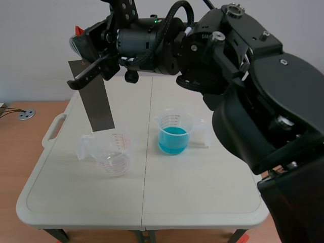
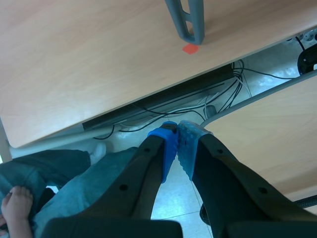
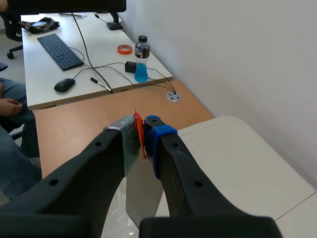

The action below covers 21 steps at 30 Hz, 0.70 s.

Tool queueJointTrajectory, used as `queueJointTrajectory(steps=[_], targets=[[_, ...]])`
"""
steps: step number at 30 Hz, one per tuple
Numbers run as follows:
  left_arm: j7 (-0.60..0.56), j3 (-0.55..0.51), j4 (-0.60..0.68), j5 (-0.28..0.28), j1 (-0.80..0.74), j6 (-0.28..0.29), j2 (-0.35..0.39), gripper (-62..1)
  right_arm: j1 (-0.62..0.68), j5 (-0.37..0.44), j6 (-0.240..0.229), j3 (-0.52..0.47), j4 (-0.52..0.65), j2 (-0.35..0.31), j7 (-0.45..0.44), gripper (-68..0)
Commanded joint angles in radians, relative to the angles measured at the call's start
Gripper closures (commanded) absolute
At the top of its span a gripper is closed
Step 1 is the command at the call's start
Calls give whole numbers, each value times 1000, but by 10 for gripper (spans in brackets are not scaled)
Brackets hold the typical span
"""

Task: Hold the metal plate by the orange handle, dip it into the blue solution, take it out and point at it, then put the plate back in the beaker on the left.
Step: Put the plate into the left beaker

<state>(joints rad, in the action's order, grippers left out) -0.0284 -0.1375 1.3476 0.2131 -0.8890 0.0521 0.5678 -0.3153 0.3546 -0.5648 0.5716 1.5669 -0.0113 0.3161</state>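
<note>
My right arm comes in from the right and reaches across the top of the scene. Its gripper (image 1: 83, 66) is shut on the orange handle (image 1: 79, 30) of the metal plate (image 1: 97, 104). The plate hangs tilted, its lower edge just above and behind the empty clear beaker (image 1: 114, 154) on the left. To the right stands the beaker of blue solution (image 1: 173, 132). In the right wrist view the gripper (image 3: 141, 141) pinches the orange handle (image 3: 138, 134), with the plate (image 3: 143, 191) below it. My left gripper (image 2: 177, 144) is shut on nothing and faces the floor under a desk.
Both beakers stand on a white folding table (image 1: 202, 202). A wooden desk with a cable grommet (image 1: 26, 114) lies to its left. A keyboard (image 3: 59, 49) and a drink bottle (image 3: 141, 64) sit on a farther desk. A person's hand (image 2: 15, 203) shows at the left edge of the left wrist view.
</note>
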Motion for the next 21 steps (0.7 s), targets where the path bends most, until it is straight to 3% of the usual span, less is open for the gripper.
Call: queueJointTrajectory(steps=[1, 21], targets=[[-5, 1, 6, 2, -8, -5, -2, -15, -14, 8, 1, -1, -2, 6, -15, -15], [-3, 1, 6, 2, -8, -5, -2, -15, -14, 7, 0, -1, -200, 6, -114, -15]])
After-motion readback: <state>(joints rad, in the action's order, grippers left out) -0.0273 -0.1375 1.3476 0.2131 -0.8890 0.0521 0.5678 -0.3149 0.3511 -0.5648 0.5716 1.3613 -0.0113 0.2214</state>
